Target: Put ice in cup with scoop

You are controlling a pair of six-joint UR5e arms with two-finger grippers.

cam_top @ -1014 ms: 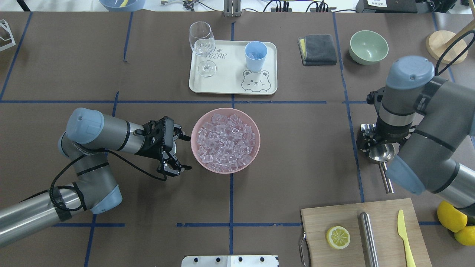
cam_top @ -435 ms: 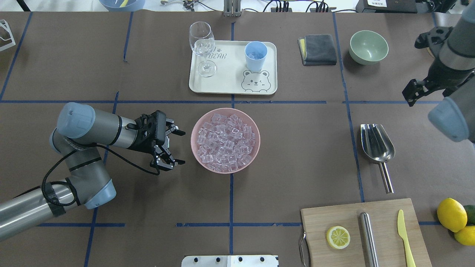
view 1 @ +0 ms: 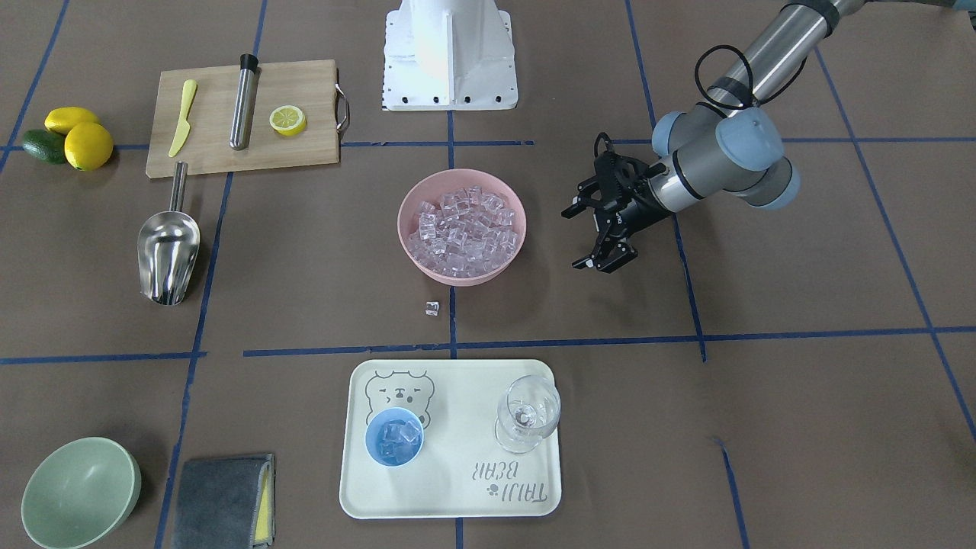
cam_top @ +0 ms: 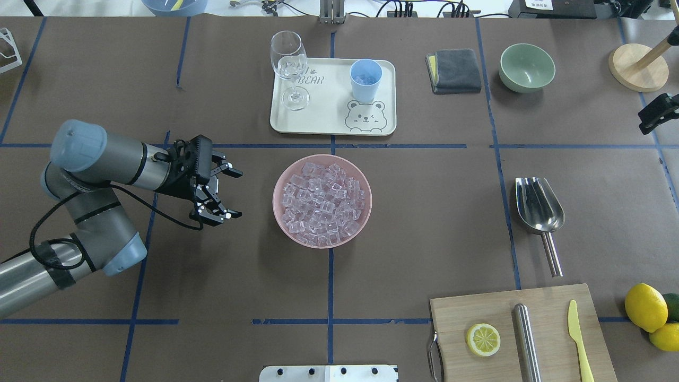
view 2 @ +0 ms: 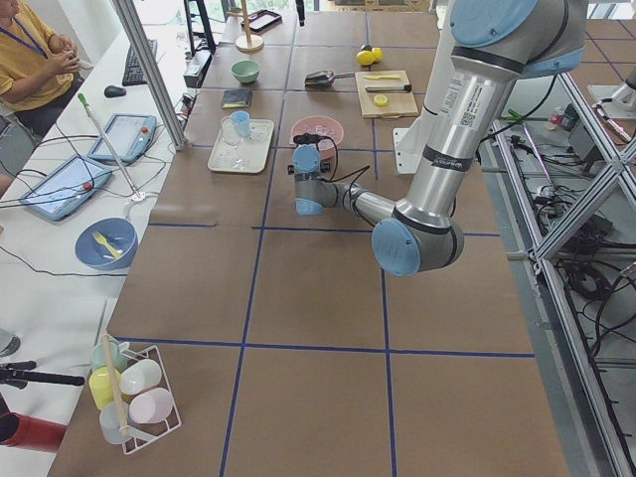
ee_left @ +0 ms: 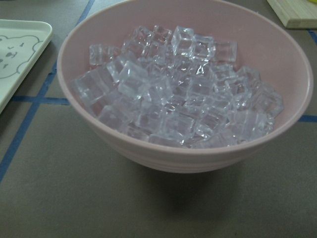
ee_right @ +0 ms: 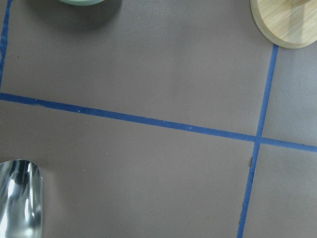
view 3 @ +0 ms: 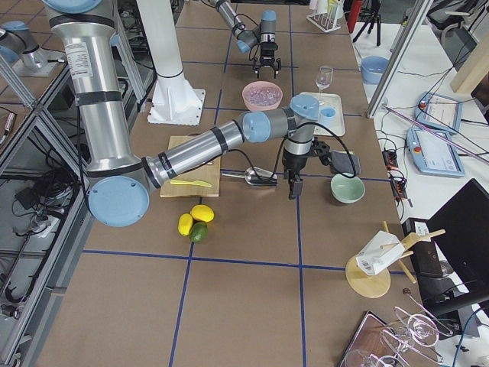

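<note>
The silver scoop (cam_top: 540, 204) lies empty on the table at the right, handle toward me; it also shows in the front view (view 1: 168, 255) and the right wrist view (ee_right: 17, 198). The light-blue cup (cam_top: 365, 79) stands on the cream tray (cam_top: 329, 123) and holds a few ice cubes (view 1: 394, 436). Ice (cam_top: 322, 201) fills the pink bowl (cam_top: 276, 197) at the centre. My left gripper (cam_top: 238, 194) is open and empty, left of the bowl. My right gripper (cam_top: 658, 113) shows only partly at the right edge, away from the scoop; it is open and empty.
One stray ice cube (view 1: 431, 308) lies between bowl and tray. A wine glass (cam_top: 289, 63) stands on the tray. A grey cloth (cam_top: 455, 70), green bowl (cam_top: 527, 67), wooden stand (cam_top: 636, 66), cutting board (cam_top: 461, 313) with lemon half, steel tube and knife, and lemons (cam_top: 645, 306) sit around.
My right arm has pulled away from the scoop toward the right edge, leaving the scoop lying on the table. My left gripper has drawn back left, away from the pink bowl.
</note>
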